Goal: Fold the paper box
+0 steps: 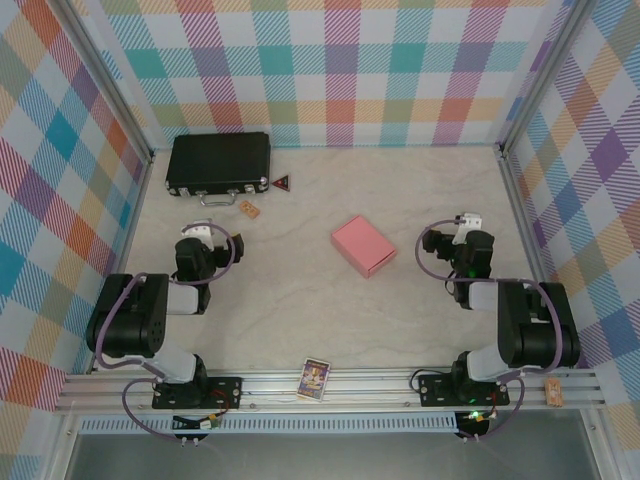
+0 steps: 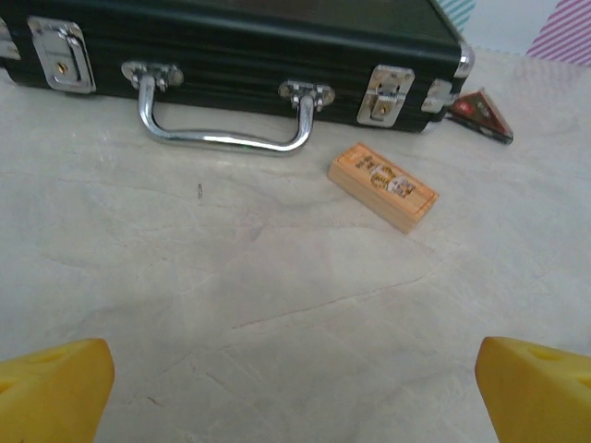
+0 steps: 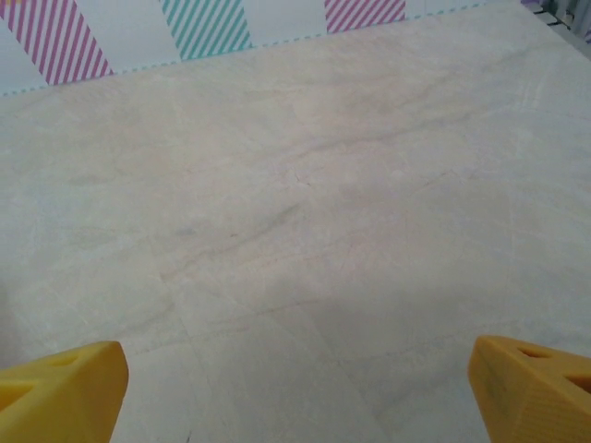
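Pink paper box (image 1: 363, 246) lies box-shaped on the bench (image 1: 300, 320), between 2 grippers.
It sits left of the right gripper (image 3: 295, 388) and well right of the left gripper (image 2: 295, 392), both spread wide and empty (folding looks finished, or nearly). Any next move would mean reaching inward to press down a loose flap.

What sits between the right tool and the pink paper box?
Nothing: the top view shows bare table between the right tool and the paper box.
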You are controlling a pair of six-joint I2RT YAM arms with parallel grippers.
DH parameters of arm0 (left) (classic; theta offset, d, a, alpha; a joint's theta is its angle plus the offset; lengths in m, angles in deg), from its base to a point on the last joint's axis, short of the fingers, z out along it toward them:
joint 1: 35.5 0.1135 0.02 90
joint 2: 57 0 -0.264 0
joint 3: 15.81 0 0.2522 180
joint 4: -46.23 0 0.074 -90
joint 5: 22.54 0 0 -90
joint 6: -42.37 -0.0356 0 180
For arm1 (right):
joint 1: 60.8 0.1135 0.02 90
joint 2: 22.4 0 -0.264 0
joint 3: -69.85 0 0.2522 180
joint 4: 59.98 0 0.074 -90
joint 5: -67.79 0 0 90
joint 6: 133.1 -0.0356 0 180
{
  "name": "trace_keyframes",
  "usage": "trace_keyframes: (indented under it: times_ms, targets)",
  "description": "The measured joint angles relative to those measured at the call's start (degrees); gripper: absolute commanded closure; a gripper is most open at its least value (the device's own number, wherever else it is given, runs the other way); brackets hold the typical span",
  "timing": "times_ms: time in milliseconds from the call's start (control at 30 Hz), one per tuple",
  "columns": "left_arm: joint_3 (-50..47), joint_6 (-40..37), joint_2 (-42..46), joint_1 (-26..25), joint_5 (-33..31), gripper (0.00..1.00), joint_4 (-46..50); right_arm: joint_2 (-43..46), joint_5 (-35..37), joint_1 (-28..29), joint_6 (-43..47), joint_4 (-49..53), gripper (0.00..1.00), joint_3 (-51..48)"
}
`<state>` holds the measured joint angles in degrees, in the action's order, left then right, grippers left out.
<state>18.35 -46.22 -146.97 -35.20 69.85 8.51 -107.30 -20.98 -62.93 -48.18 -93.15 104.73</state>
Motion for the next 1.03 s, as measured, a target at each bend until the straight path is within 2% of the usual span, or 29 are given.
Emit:
trace_keyframes:
  times_ms: [133,400,1033]
  targets:
    - [1.09,-0.79,-0.94,-1.55,-2.45,0.00,0.92,-2.82,1.11,1.46,0.70,-0.59,0.01,0.02]
    - [1.90,-1.31,-0.94,-2.54,-4.42,0.00,0.92,-2.91,1.97,2.12,1.42,-0.68,0.01,0.09]
    - [2.05,-2.56,-0.94,-2.54,-3.32,0.00,1.88,-2.91,2.21,2.12,1.51,-0.68,0.01,0.09]
